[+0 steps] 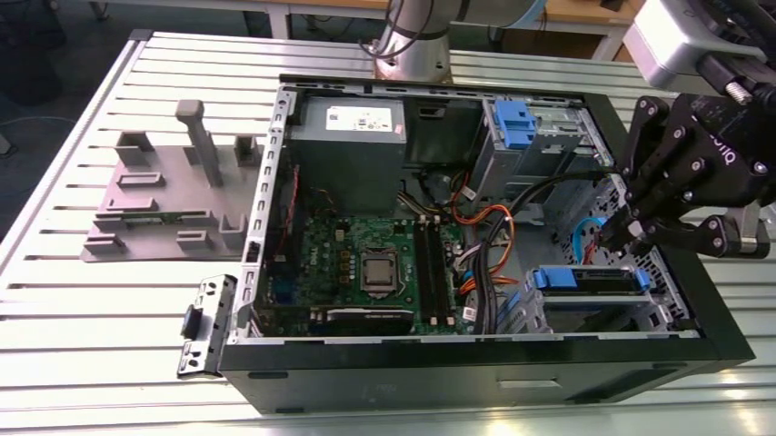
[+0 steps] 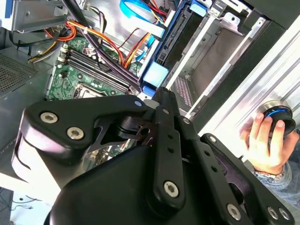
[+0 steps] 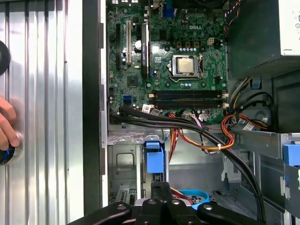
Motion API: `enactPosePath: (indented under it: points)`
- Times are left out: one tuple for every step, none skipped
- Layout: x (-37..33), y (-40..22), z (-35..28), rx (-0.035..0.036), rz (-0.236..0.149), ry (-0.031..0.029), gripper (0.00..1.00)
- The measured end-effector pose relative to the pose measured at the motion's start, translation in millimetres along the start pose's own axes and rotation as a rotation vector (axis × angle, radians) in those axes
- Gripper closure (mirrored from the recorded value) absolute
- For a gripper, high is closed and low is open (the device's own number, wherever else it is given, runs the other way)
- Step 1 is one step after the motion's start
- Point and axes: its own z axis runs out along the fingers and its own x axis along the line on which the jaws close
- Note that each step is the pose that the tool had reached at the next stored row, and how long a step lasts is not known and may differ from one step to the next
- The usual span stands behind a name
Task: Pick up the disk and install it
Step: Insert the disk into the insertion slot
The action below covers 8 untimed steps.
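You are working inside the open computer case [image 1: 485, 372], which lies on its side on the slatted table [image 1: 97, 363]. The step in hand looks like seating the disk in the drive cage [image 1: 606, 318] at the corner of the case nearest the exterior view's right.

Judged from that, keep the push straight along the cage rails. A tilted disk would likely bind on the sheet metal. Keep clear of the bundle of orange and black cables [image 1: 485, 263] that runs between the motherboard [image 1: 363, 263] and the cage, since a loop could snag on the arm. A person's hand [image 2: 262, 140] rests on a round knob on the table just outside the case wall, so go slowly.

The gripper [image 1: 621, 243] hangs over the cage. Whether it is clamped or free, you cannot tell.

The disk [image 1: 588, 280] sits in the cage, just below and in front of the gripper, and contact cannot be made out. Its blue bracket [image 3: 154, 159] faces the gripper in the first wrist view.
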Motion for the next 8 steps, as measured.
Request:
enactPosePath:
  points:
    - [0.0, 0.0, 0.3, 0.0, 0.0, 0.0001, 0.9]
    - [0.0, 0.0, 0.7, 0.0, 0.0, 0.0002, 0.9]
    - [0.1, 0.0, 1.0, 0.0, 0.0, 0.0002, 0.9]
    - [0.1, 0.0, 1.2, 0.0, 0.0, 0.0003, 0.9]
    - [0.1, 0.0, 1.5, 0.0, 0.0, 0.0002, 0.9]
    - [0.1, -0.1, 1.9, 0.0, 0.0, 0.0, 0.9]
    - [0.1, -0.1, 2.3, 0.0, 0.0, 0.0, 0.9]
    - [0.2, -0.1, 2.7, 0.0, 0.0, 0.0001, 0.9]
